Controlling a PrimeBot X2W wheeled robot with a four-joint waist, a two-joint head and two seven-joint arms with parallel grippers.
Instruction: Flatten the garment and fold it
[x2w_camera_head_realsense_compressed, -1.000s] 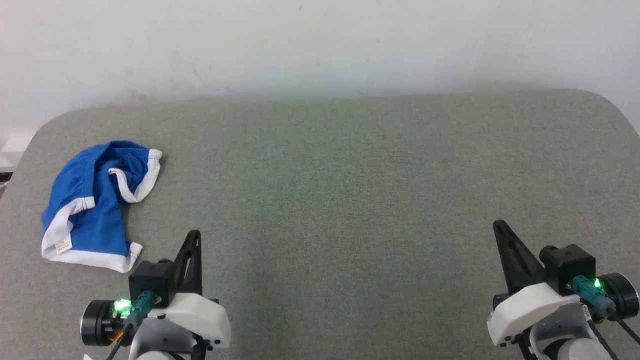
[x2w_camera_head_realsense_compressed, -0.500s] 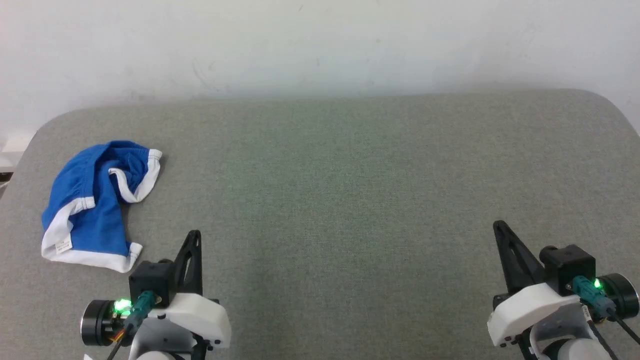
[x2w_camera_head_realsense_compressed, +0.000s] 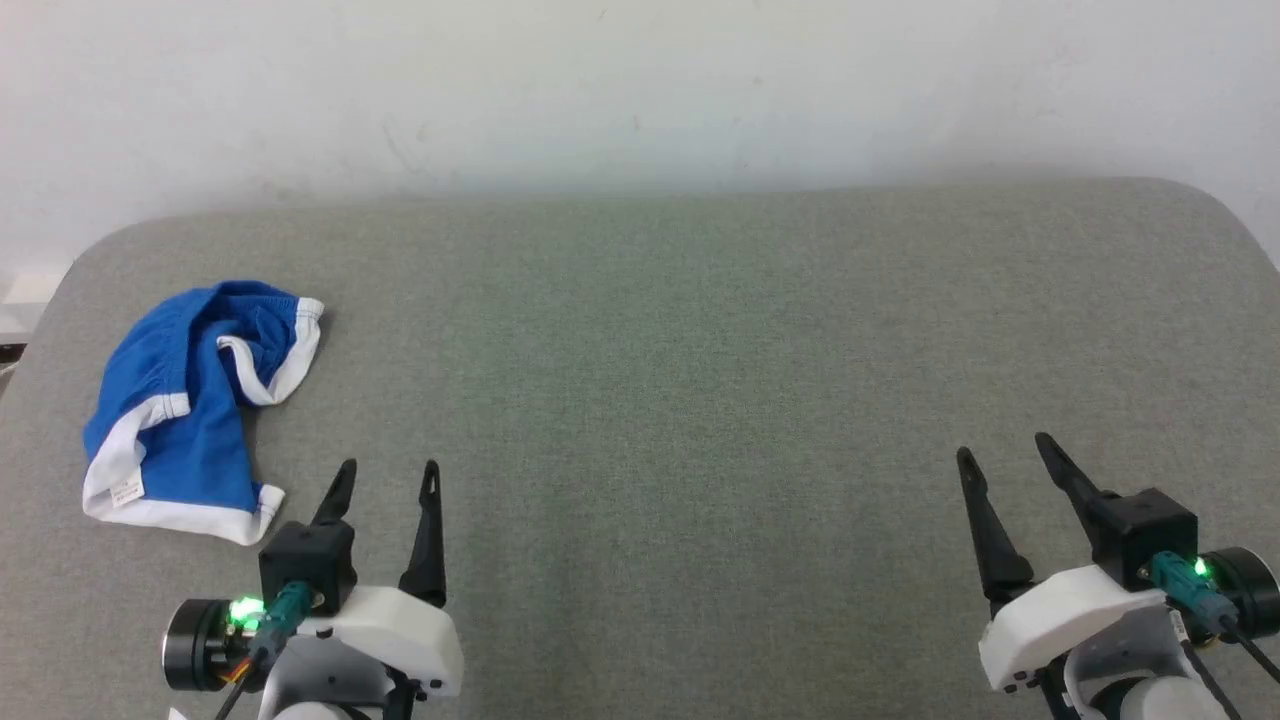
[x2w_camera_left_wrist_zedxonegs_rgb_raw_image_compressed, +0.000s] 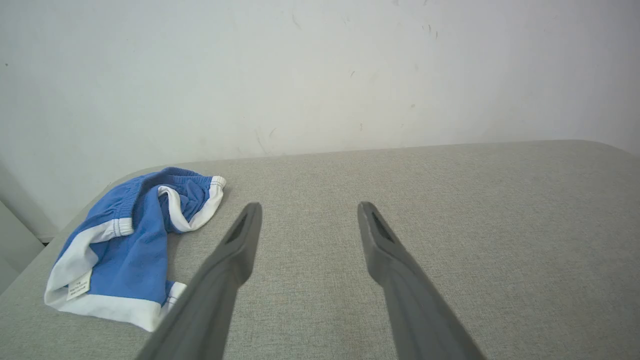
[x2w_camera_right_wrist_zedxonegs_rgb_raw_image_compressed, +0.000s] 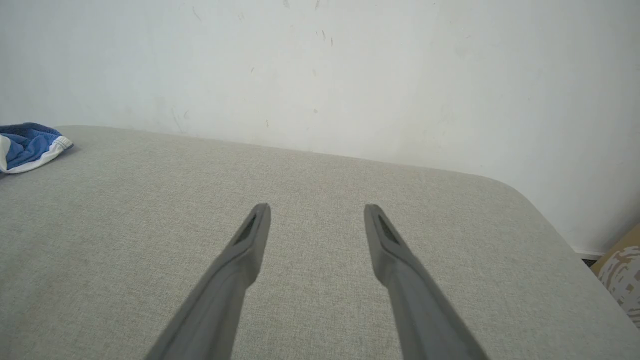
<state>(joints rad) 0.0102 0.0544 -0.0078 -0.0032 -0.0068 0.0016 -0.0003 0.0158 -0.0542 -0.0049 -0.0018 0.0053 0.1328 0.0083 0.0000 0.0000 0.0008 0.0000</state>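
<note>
Reaching first: the left claw (x2w_camera_head_realsense_compressed: 388, 468) was the nearer one and looked best placed to go for the garment (x2w_camera_head_realsense_compressed: 190, 400).
Garment: it lay crumpled near the left edge of the table (x2w_camera_head_realsense_compressed: 700, 350), white trim folded over.
Left claw: fingers apart, empty, just beside the garment's near corner.
Right claw (x2w_camera_head_realsense_compressed: 1005, 448): fingers apart, empty, well apart from the cloth.
Grip: pinching one trimmed corner and dragging it toward the middle would probably have let both claws spread it.
Risk: grabbing the bunched middle would likely have lifted a wad.
</note>
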